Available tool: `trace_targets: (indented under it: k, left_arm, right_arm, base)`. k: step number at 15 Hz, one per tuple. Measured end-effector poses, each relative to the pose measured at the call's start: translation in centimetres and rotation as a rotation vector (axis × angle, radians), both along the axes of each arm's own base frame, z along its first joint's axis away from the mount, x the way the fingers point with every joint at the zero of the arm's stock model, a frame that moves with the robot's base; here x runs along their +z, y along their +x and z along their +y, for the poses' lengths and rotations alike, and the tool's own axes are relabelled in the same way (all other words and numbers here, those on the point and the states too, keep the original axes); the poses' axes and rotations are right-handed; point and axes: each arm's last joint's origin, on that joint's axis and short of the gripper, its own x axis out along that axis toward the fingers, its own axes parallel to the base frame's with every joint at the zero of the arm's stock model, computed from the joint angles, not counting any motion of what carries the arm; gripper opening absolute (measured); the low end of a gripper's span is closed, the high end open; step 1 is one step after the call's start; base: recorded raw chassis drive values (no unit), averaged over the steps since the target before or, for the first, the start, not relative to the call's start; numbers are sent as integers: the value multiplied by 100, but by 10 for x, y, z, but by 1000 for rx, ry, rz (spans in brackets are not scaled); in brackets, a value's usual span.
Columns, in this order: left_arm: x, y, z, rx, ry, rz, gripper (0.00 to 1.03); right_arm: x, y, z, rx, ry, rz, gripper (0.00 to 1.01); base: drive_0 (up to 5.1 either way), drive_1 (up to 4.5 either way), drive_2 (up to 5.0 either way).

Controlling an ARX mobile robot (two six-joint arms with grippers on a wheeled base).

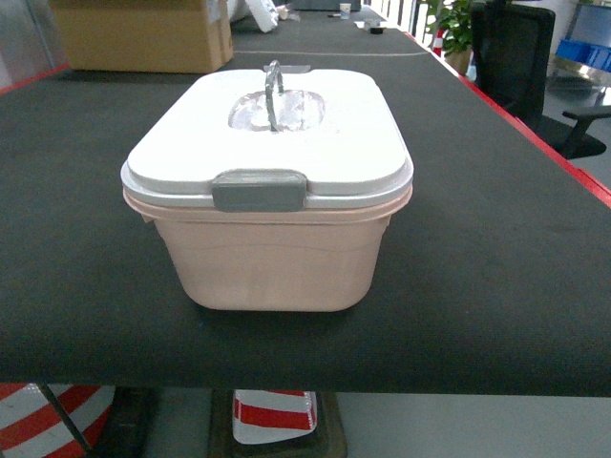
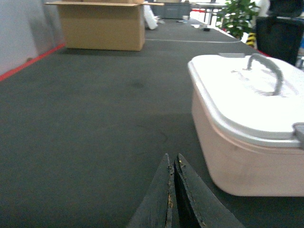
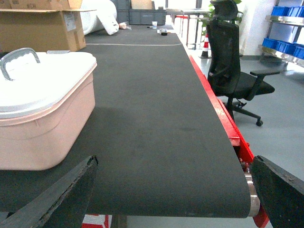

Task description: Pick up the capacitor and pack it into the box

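Dark table [image 1: 496, 248], lidded box [image 1: 272, 258], cardboard carton [image 1: 143, 33] well behind.

box [image 1: 272, 262]: smooth peach plastic, glossy white lid [image 1: 334, 143] | table [image 1: 496, 286]: matt dark ribbed mat | carton [image 1: 143, 38]: brown cardboard

We are seeing our left tool [image 2: 173, 190] as two dark, pointed fingers with scuffed, yellowish-flecked inner edges. Our right tool [image 3: 173, 190] is showing two broad black fingers [image 3: 61, 197] with rough, worn edges.
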Motion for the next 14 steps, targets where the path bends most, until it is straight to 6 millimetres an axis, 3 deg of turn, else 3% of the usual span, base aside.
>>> trace_targets:
  k: [6, 14]
  left_arm:
    - [-13, -21, 2, 2, 0, -6, 2]
    - [-9, -37, 2, 2, 0, -28, 2]
  right_arm:
    - [0, 0, 0, 0, 0, 0, 98]
    - [0, 0, 0, 0, 0, 0, 98]
  base:
    - [0, 0, 0]
    - [0, 0, 0]
